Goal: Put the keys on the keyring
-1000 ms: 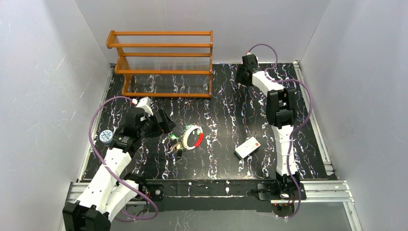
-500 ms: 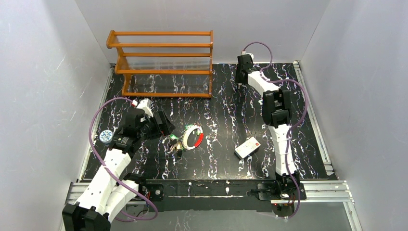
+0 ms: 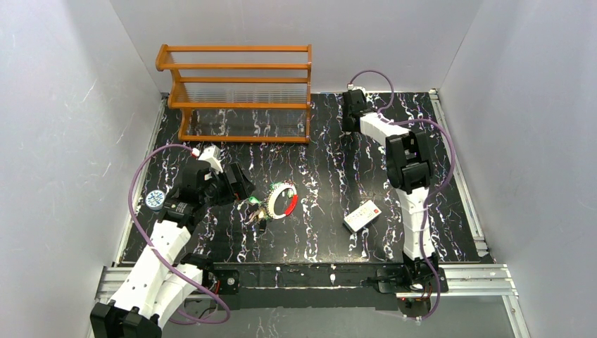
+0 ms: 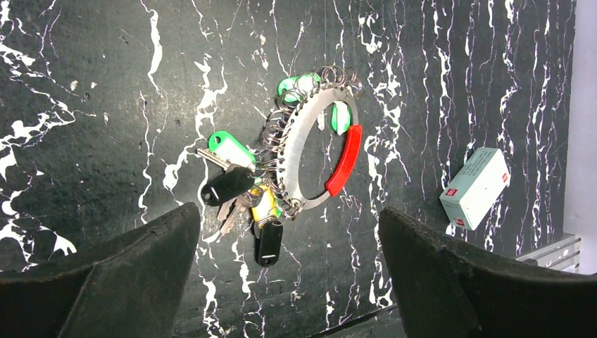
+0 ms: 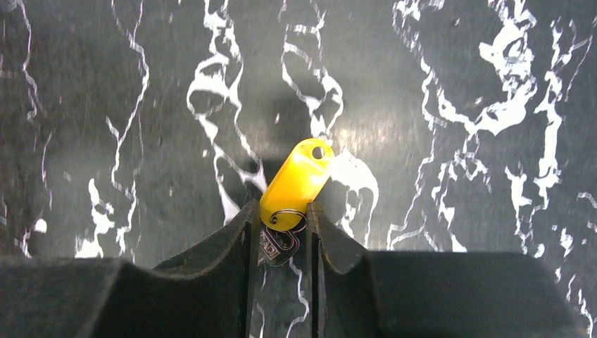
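The keyring (image 3: 281,201) (image 4: 310,151), a white oval loop with a red section, lies flat mid-table with several green, black and yellow-headed keys bunched on its left side. My left gripper (image 3: 239,182) (image 4: 288,215) hovers just left of it, open wide, nothing between its fingers. Far back on the table, my right gripper (image 3: 350,107) (image 5: 281,211) points down at a loose key with a yellow plastic head (image 5: 296,183). Its jaws press both sides of the yellow head's near end, with the small metal key (image 5: 278,246) lying between them. This key is hidden under the gripper in the top view.
A wooden rack (image 3: 239,91) stands at the back left. A white box with a red mark (image 3: 362,215) (image 4: 475,186) lies right of the keyring. A round blue-and-white object (image 3: 155,199) sits at the table's left edge. Purple cables loop off both arms.
My right gripper has shifted a little towards the front at the far side of the table, and its jaws have narrowed onto the yellow key. The left arm has barely moved.
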Available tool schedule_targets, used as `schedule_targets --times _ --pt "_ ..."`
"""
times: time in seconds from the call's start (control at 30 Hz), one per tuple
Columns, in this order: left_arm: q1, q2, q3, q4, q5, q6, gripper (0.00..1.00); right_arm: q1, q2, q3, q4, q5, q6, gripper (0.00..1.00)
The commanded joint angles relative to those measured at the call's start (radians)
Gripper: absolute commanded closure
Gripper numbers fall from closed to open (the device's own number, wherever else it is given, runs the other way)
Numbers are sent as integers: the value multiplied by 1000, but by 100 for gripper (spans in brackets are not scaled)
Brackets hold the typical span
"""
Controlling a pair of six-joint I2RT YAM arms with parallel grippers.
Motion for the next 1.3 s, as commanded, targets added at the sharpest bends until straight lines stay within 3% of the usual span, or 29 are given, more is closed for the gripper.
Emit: schedule_targets --times 0.0,0.2,0.6,0.8,0.93,1.27 --pt "4 -7 -3 -19 -3 -10 5 39 -69 -144 -91 -46 -12 81" --pt "4 4 -11 -1 17 -39 6 126 -190 -343 -147 -91 9 84" --pt "4 52 -72 120 129 -118 6 267 -519 -829 -126 -462 156 86" --pt "3 77 -150 265 255 -196 7 281 -706 -890 -123 -614 136 72" --pt "0 87 -201 366 314 -258 9 279 -789 -892 -123 -633 134 61" --pt "-45 52 -255 465 334 -325 11 236 -766 -954 -103 -687 138 60"
